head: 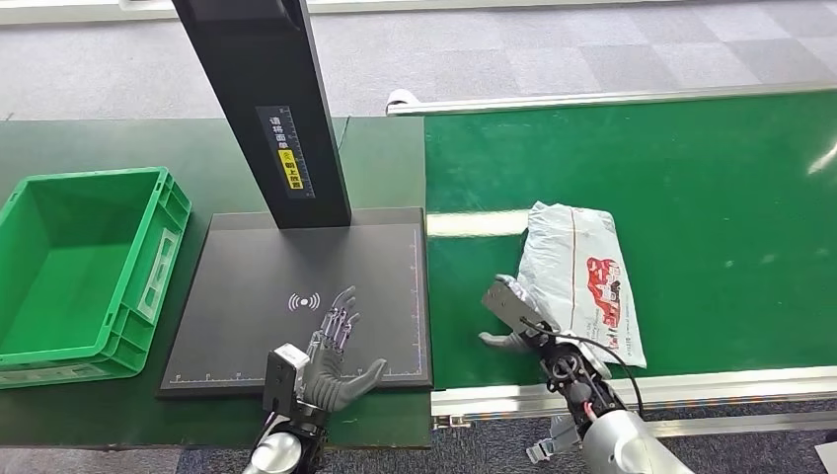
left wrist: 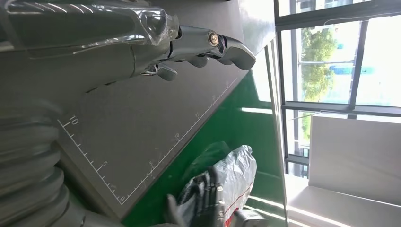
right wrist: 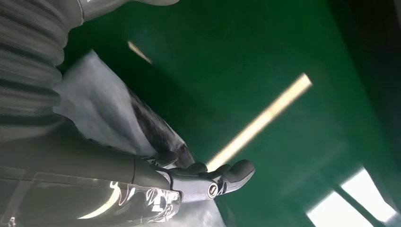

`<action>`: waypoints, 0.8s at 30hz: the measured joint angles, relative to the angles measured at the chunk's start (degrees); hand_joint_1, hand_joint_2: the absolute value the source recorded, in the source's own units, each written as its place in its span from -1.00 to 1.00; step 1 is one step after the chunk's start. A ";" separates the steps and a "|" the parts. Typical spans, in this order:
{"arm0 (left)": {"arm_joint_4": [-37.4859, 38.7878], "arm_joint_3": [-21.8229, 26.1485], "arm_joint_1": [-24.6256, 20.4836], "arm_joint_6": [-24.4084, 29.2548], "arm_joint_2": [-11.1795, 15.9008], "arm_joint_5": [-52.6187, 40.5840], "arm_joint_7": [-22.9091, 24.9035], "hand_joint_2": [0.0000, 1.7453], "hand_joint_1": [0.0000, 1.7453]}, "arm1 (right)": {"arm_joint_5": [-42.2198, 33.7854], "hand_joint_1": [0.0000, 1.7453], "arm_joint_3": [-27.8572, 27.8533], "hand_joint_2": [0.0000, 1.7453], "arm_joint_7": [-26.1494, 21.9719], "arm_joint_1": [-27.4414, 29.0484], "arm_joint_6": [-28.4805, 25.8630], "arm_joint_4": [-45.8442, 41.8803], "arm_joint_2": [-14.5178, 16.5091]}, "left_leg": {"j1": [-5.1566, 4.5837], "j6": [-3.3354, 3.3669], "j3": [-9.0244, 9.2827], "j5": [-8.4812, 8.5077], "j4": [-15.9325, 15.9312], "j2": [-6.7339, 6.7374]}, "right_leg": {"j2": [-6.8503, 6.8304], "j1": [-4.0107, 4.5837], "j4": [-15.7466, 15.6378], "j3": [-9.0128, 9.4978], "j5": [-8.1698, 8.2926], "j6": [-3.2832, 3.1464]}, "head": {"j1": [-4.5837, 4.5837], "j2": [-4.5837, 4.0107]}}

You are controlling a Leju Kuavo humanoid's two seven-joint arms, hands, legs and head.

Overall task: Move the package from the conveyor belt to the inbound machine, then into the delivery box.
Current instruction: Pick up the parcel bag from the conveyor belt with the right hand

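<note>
We find the right hand (head: 511,314) at the package's (head: 582,276) near-left corner, fingers on its edge; whether it grips, we cannot tell. The package lies lengthwise across the conveyor belt (head: 711,188), near its front edge. The left hand (head: 336,355) hovers spread and empty, farther off.

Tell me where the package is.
In the head view, the package lies on the green conveyor belt, right of the black scanner platform, with the right robot hand at its near-left edge.

The scanner's black post (head: 266,109) rises from the far edge of the inbound machine (head: 247,296), whose pad is bare nearer. Between conveyor belt (head: 691,178) and green delivery box (head: 79,267), only that post stands tall.
</note>
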 joint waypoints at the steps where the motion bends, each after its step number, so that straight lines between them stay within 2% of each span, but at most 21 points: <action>1: 0.01 0.00 0.00 0.05 0.01 -0.01 0.15 1.00 -1.00 | -0.15 -1.00 0.28 1.00 0.02 0.69 -0.23 0.22 0.16 | 0.00 0.00 -0.01 0.00 0.00 -0.01 | 0.00 -0.01 0.00 0.00 0.00 0.00 | 0.00 0.00; 16: 0.57 -0.02 0.06 0.28 0.10 0.08 0.25 1.00 -1.00 | -0.04 -1.00 2.46 1.00 1.05 2.11 -1.40 0.78 0.95 | -0.02 0.02 0.14 0.00 0.00 -0.03 | -0.01 -0.01 -0.02 0.11 0.00 0.00 | -0.01 0.00; 24: 0.57 -0.02 0.90 0.43 0.10 0.16 0.19 1.00 -1.00 | 0.66 -1.00 3.07 1.00 -0.59 2.73 -5.24 0.66 0.88 | -0.02 0.02 0.12 0.00 0.00 -0.03 | -0.02 -0.03 -0.02 0.11 0.00 0.00 | 0.00 0.00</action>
